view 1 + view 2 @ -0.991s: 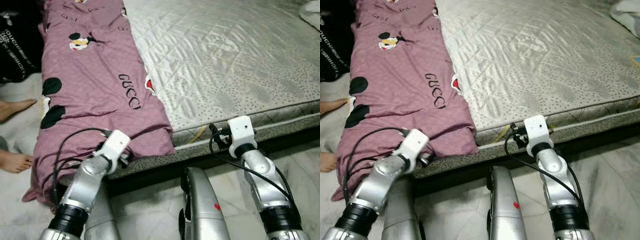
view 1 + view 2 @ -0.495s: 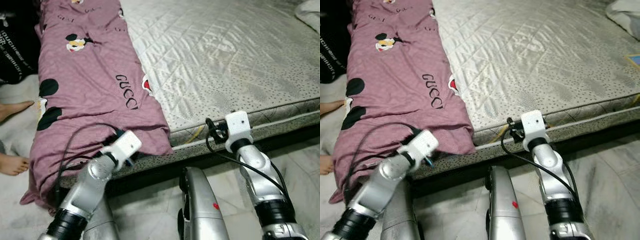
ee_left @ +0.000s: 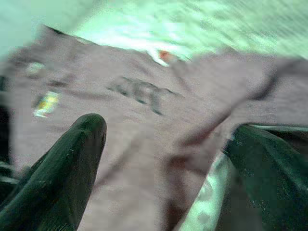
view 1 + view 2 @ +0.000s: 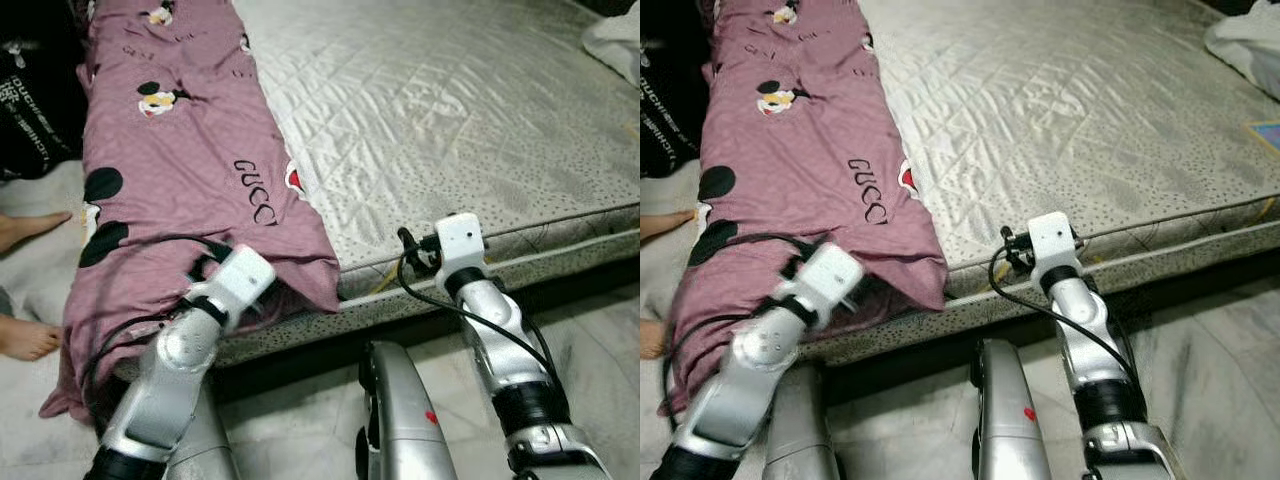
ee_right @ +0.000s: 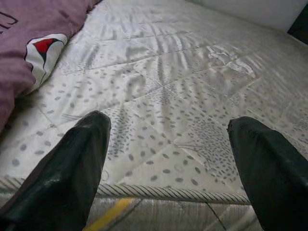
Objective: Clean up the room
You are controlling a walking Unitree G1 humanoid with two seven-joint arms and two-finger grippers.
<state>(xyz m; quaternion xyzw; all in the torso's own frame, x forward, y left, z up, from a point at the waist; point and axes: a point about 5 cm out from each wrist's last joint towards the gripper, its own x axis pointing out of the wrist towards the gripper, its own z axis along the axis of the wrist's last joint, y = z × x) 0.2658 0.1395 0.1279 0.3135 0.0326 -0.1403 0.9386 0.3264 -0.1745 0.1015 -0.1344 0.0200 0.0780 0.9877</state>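
- Left wrist view: the left gripper point(image 3: 163, 159) has its fingers spread apart over the near corner of the purple printed blanket point(image 4: 180, 190).
- The right gripper point(image 5: 168, 159), fingers also apart, hovers at the quilted mattress point(image 4: 450, 120) edge.
- The blanket lies along the mattress's left side.

Head cameras look down over the mattress point(image 4: 450, 120); wrist cameras skim it closely, sharing the purple quilt point(image 5: 33, 29).

The blanket point(image 4: 190, 170) is mauve-purple, printed with black lettering, black-eared cartoon mouse heads and a red-and-white patch at its edge. Beside the blanket, the mattress point(image 4: 450, 120) is silvery grey, quilted in diamonds and speckled with dark dots, with a striped piped border.
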